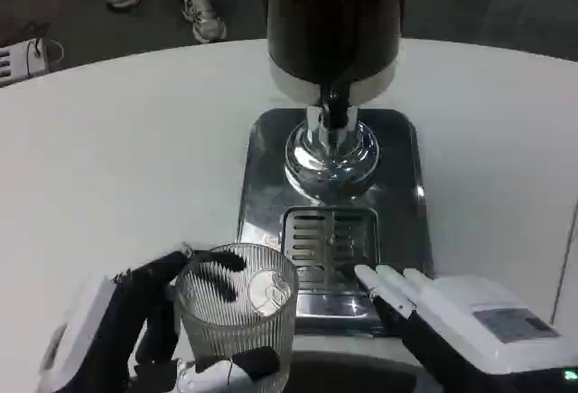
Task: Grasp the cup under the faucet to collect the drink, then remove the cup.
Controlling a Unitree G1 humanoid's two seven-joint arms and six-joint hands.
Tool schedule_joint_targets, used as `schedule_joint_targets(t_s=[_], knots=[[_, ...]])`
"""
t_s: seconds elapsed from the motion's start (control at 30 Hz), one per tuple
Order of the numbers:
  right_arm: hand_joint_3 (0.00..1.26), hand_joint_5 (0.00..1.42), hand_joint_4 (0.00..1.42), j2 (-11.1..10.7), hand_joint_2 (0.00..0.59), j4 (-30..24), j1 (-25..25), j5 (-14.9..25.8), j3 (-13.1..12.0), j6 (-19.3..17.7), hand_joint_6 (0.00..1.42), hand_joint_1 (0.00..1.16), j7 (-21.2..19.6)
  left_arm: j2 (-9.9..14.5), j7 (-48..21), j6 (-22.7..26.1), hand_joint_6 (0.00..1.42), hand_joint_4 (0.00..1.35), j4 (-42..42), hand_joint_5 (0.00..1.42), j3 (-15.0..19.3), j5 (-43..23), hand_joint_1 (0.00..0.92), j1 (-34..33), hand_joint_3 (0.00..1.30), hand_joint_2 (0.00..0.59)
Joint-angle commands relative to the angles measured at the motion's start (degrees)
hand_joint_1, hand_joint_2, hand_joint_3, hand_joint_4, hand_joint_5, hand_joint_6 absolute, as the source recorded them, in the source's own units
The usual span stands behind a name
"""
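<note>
A clear ribbed glass cup [238,316] is upright in the air at the front left of the dispenser's base, held by my left hand [135,330], whose black fingers wrap around its sides. The cup looks empty. The black drink dispenser [332,23] stands at the table's far middle, with its faucet [336,108] pointing down over a chrome pedestal [330,158] and a slotted drip tray [329,244]. The cup is left of and nearer than the faucet. My right hand [452,307] lies at the front right, fingers stretched toward the drip tray, holding nothing.
The dispenser's shiny steel base plate [406,221] spreads across the middle of the white table [117,158]. Beyond the table's far edge a person's feet in sneakers [203,15] stand on the dark floor. A white device [23,59] lies at far left.
</note>
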Motion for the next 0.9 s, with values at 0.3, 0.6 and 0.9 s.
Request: schedule_joint_targets(t_s=[0.3, 0.6, 0.9], knots=[[0.02, 0.0, 0.0, 1.4, 0.444, 0.2, -0.1, -0.9, 0.2, -0.9, 0.0, 0.55, 1.3, 0.4, -0.4, -0.5, 1.42, 1.13, 0.3, 1.33, 0.4, -1.1, 0.572, -0.7, 1.0, 0.0], [0.02, 0.0, 0.0, 2.2, 0.437, 0.6, -0.1, -1.3, 0.4, -1.1, 0.0, 0.55, 1.4, 0.8, -0.6, -0.8, 1.42, 1.13, 0.8, 1.33, 0.3, -1.3, 0.572, -0.9, 1.0, 0.0], [0.02, 0.0, 0.0, 2.7, 0.437, 0.8, -0.4, -1.8, 0.3, -1.1, 0.0, 0.55, 1.5, 0.6, -0.7, -1.0, 1.42, 1.13, 1.4, 1.33, 0.3, -1.5, 0.572, -1.2, 1.0, 0.0]])
